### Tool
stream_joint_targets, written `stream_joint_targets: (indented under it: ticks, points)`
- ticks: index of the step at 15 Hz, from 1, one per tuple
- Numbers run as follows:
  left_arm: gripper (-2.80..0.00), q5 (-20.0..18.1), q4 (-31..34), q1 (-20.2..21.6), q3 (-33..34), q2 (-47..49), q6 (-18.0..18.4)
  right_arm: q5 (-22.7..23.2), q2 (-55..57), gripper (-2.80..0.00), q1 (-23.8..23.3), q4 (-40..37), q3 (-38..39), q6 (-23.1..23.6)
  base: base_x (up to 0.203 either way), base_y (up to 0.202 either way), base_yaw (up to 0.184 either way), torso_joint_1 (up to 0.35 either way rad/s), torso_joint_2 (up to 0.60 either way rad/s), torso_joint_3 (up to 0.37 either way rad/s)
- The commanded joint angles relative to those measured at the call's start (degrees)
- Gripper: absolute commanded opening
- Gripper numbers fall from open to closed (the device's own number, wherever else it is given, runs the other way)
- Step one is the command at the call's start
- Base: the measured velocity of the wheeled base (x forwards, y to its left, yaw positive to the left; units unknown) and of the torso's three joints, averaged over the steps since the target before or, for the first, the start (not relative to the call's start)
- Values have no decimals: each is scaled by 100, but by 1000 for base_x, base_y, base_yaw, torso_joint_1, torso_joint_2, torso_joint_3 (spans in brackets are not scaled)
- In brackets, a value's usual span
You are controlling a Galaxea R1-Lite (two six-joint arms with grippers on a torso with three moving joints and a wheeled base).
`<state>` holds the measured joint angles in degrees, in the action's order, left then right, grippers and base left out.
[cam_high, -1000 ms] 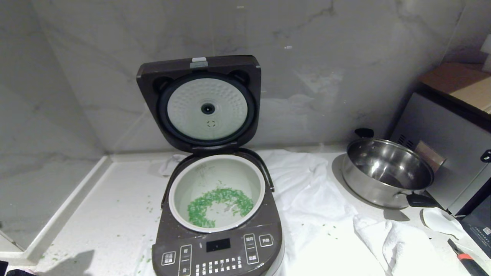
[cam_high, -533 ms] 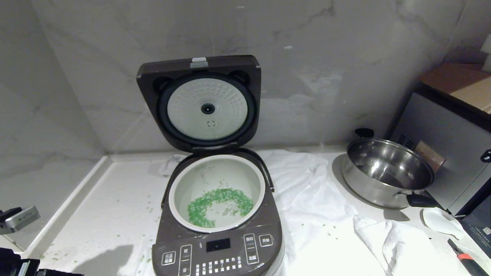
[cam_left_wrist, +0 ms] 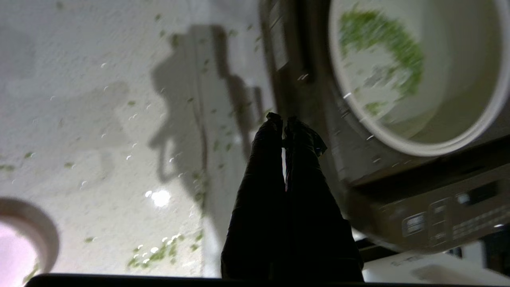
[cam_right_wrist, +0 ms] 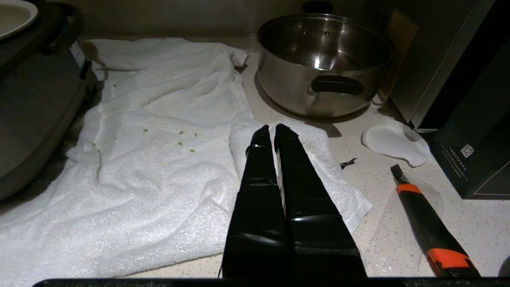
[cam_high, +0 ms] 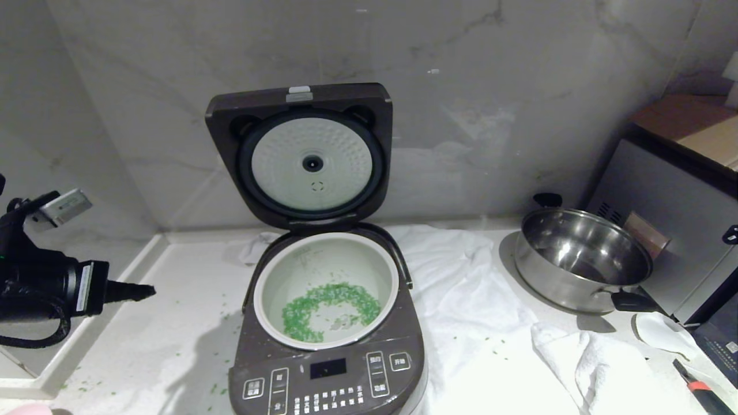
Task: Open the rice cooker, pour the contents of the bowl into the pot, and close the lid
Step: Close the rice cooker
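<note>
Left pincer [cam_high: 147,291] pressed together, empty; bowl [cam_left_wrist: 22,235] cut off at edge; right pincer [cam_right_wrist: 275,131] pressed together.

- My left fingers [cam_high: 151,291], pressed together and empty, hang over open bench [cam_high: 167,323] left of the rice cooker [cam_high: 328,369]; nothing stands between us.
- The lid [cam_high: 300,153] stands upright against the wall, so the way down into the pot [cam_high: 326,288] is open from above and from the front.
- The bowl [cam_left_wrist: 24,235] sits near the front edge, below my left arm.
- To the right, a rumpled towel [cam_right_wrist: 159,131] covers the bench, then a steel pan [cam_right_wrist: 322,63], a knife [cam_right_wrist: 430,223] and a dark box [cam_right_wrist: 474,131] crowd that corner by my right fingers [cam_right_wrist: 271,131].
</note>
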<state>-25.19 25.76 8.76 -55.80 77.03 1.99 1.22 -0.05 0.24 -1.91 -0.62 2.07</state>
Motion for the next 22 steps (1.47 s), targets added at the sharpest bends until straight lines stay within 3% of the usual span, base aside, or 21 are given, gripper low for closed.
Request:
stream_joint_targets:
  ticks: [1,3,6,8,14,17,19,22]
  points:
    - [-280,329,-505,-479,-221,110,-733,1,-4,-280,2,-2,1,4,0,0,0,0,0,0]
    - [-280,834,-824,-819,-170,173,-914,1,-4,-280,2,-2,1,4,0,0,0,0,0,0]
    - [-280,924,-1152,-1205,-524,172,-1673,1,4,-280,2,-2,1,4,0,0,0,0,0,0]
    - [-280,1064,-1442,-1430,-656,174,-1739,1,-4,-280,2,-2,1,4,0,0,0,0,0,0]
    - [-280,2281,-1714,-2057,-2008,672,-2423,1,-4,-280,2,-2,1,4,0,0,0,0,0,0]
    - [-280,3067,-2220,-2650,-2642,990,-2685,1,-4,-280,2,-2,1,4,0,0,0,0,0,0]
    - [-280,3574,-2742,-2939,-2938,1184,-2721,7,-4,-280,2,-2,1,4,0,0,0,0,0,0]
    - [-280,4236,-2903,-3201,-3299,1363,-2730,1,-4,-280,2,-2,1,4,0,0,0,0,0,0]
